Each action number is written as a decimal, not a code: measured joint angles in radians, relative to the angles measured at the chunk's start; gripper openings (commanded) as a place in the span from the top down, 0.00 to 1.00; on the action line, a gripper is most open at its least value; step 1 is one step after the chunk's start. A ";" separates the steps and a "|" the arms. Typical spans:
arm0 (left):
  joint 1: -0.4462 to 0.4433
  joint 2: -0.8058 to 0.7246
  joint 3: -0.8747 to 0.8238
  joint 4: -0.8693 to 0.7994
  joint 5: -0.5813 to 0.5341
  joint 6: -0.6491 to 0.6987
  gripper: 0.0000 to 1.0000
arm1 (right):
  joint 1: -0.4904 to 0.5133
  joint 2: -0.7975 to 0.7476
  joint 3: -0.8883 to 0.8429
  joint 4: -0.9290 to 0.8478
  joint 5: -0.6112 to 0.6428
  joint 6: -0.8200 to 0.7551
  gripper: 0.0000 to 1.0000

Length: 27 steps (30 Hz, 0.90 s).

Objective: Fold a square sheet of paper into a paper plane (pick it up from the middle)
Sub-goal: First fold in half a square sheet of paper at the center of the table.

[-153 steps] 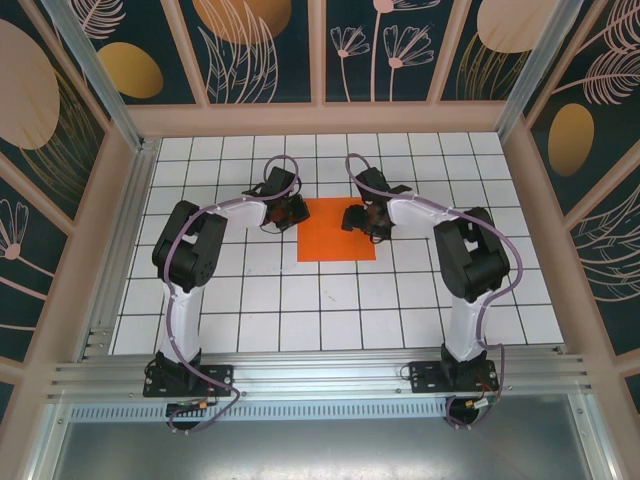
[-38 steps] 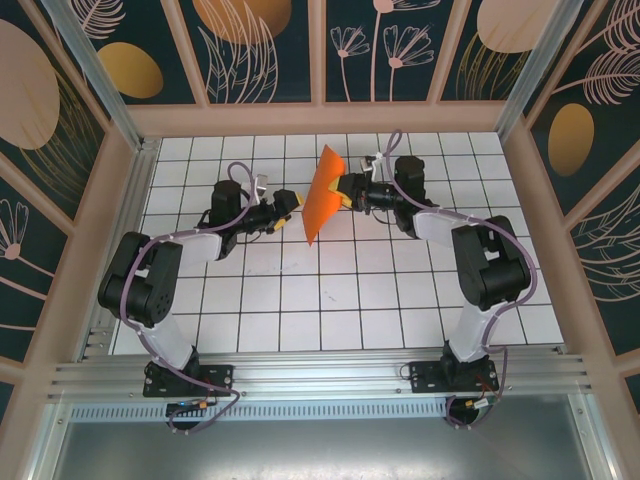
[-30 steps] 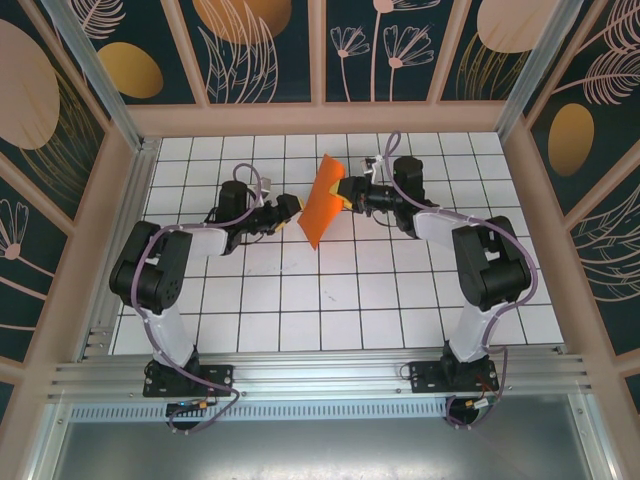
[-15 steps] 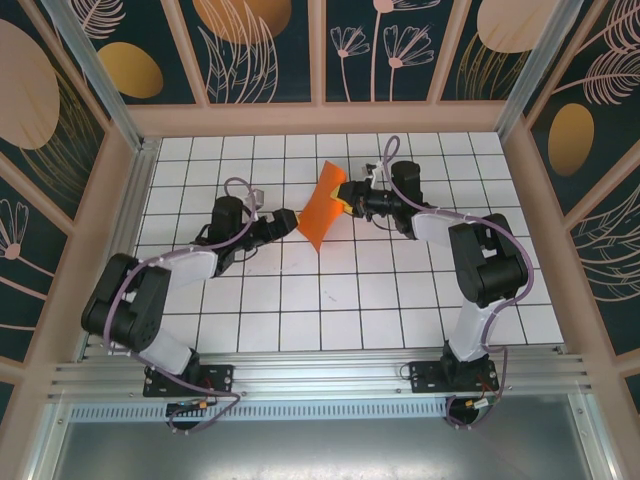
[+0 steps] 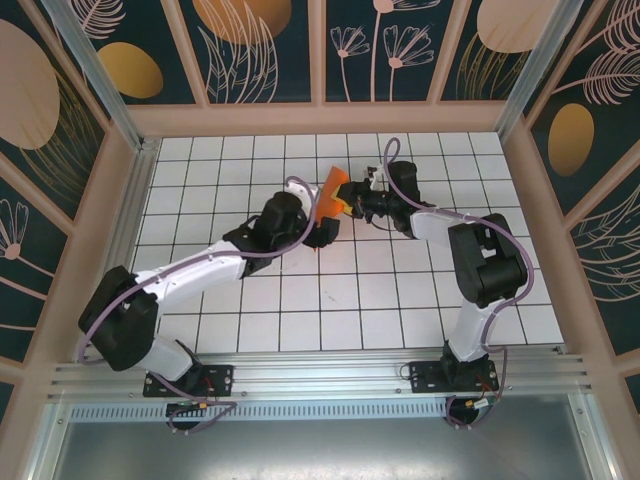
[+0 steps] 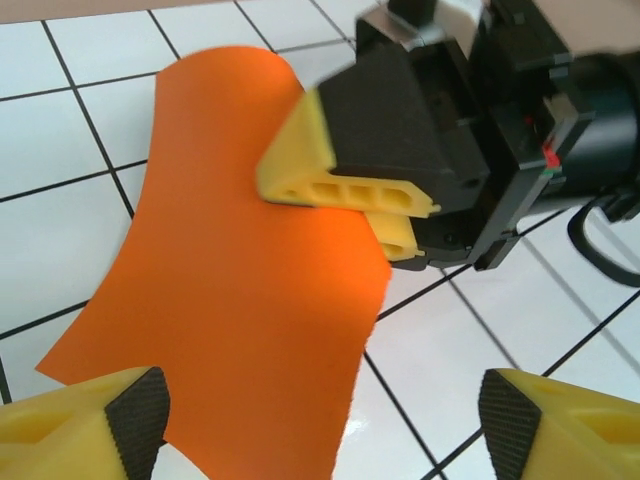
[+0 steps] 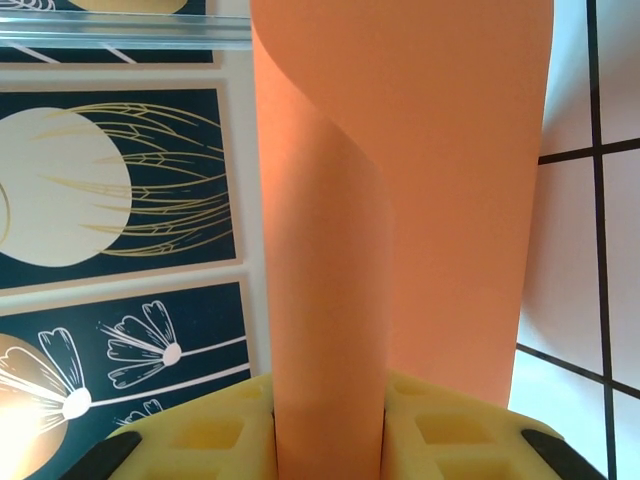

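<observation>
**Change since the earlier view:** the left arm has risen from near the middle of the table. The left gripper (image 5: 318, 226) now sits just beside the right gripper (image 5: 346, 203), where a moment ago it stood well apart. The paper, flat on the tiles some seconds back, is now off them.

**Item:** the square sheet of paper (image 5: 331, 188), bright orange, not yet creased into any plane shape.

**Location:** pinched in the right gripper (image 7: 330, 425) and held above the tiled table (image 5: 300, 300). In the left wrist view the sheet (image 6: 230, 270) droops away from the right gripper (image 6: 375, 215) in a loose curve.

**Right gripper:** clenched on the sheet, one yellow pad on each face. In its own wrist view the paper (image 7: 400, 200) rises from between the pads and curls over on one side.

**Left gripper:** (image 6: 330, 425) jaws spread wide and gripping nothing, set higher than the right gripper with the sheet's hanging edge between its fingertips (image 6: 100, 415).

**Handling, as judged:**
- Very light and limp. It bends under its own weight and likely sways with any arm motion.
- Thin enough to crumple or tear under a hard pull between two grips.
- Smooth, so a shallow pinch may slip.

**Where to hold:** the free lower edge, well apart from the right gripper's pinch, looks best, so the sheet can be drawn taut.
</observation>
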<state>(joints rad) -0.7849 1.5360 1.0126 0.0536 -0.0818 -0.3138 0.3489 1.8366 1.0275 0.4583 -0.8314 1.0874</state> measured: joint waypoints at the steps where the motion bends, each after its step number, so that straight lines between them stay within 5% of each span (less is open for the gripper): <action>1: -0.021 0.031 0.028 -0.026 -0.031 0.015 0.25 | 0.000 0.001 0.000 0.000 0.002 0.002 0.73; 19: -0.064 0.217 0.145 -0.179 -0.245 0.074 0.99 | 0.002 0.016 0.000 -0.004 0.005 0.031 0.68; 27: -0.064 0.192 0.135 -0.165 -0.221 0.073 1.00 | -0.039 -0.010 0.018 -0.050 0.019 0.004 0.21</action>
<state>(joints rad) -0.8494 1.7283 1.1481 -0.1112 -0.3027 -0.2409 0.3103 1.8271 1.0451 0.4080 -0.8127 1.0912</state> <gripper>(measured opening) 0.045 0.677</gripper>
